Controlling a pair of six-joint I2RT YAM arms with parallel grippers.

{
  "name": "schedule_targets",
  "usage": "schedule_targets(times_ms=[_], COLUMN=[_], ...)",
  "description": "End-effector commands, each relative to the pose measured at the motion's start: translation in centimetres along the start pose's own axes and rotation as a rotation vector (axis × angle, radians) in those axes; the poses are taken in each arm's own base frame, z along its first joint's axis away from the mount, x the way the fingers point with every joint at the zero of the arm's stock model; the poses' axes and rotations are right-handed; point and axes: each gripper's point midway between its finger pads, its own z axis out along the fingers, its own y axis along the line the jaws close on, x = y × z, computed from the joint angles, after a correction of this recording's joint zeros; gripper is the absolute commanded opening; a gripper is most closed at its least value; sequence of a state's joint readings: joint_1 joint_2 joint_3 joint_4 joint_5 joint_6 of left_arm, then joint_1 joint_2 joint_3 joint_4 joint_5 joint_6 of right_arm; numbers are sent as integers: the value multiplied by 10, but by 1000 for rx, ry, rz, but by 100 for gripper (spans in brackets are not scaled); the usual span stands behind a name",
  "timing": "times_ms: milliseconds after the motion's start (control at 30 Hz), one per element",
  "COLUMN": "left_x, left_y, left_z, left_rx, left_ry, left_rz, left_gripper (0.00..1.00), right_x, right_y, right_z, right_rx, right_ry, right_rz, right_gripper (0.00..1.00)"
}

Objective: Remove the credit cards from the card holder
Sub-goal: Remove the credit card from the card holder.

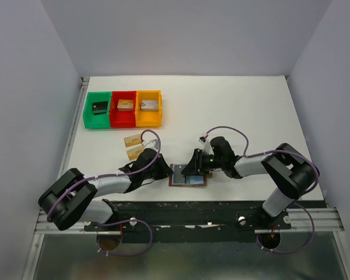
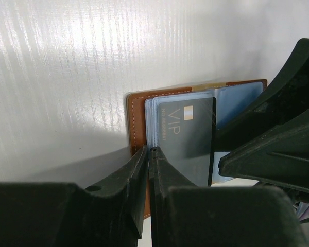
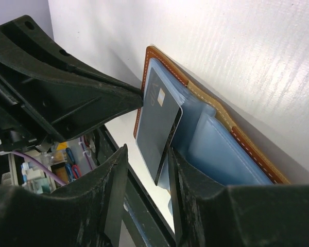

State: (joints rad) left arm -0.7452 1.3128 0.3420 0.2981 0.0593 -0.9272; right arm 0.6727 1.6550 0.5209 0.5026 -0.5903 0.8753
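The card holder lies open near the table's front edge, brown leather with pale blue pockets. A dark grey credit card marked VIP sticks part-way out of its left pocket and tilts up. My left gripper is shut on the holder's left edge; it shows in the top view at the left gripper. My right gripper stands open astride the card's free end, which sits close to the right finger. In the top view the right gripper is over the wallet. Two tan cards lie on the table.
Green, red and orange bins stand in a row at the back left, each with a small block inside. The table's front edge and its metal rail run just in front of the wallet.
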Motion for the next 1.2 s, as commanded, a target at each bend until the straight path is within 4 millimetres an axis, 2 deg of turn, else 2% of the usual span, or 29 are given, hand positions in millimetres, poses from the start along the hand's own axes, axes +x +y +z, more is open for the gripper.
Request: schedule_targets(times_ms=[0, 333, 967, 1033, 1167], left_x=[13, 15, 19, 19, 19], left_y=[19, 15, 1, 2, 5], left_z=[-2, 1, 8, 8, 7], left_rx=[-62, -37, 32, 29, 11], left_ry=[32, 45, 72, 73, 71], left_rz=[-7, -3, 0, -1, -1], left_gripper=[22, 19, 17, 19, 29], right_x=[-2, -2, 8, 9, 9], right_y=[17, 20, 7, 7, 5], right_z=[1, 4, 24, 24, 19], right_rx=[-94, -129, -86, -79, -49], right_ry=[-12, -6, 74, 83, 80], right_rz=[-8, 9, 51, 50, 38], right_gripper=[43, 43, 43, 42, 42])
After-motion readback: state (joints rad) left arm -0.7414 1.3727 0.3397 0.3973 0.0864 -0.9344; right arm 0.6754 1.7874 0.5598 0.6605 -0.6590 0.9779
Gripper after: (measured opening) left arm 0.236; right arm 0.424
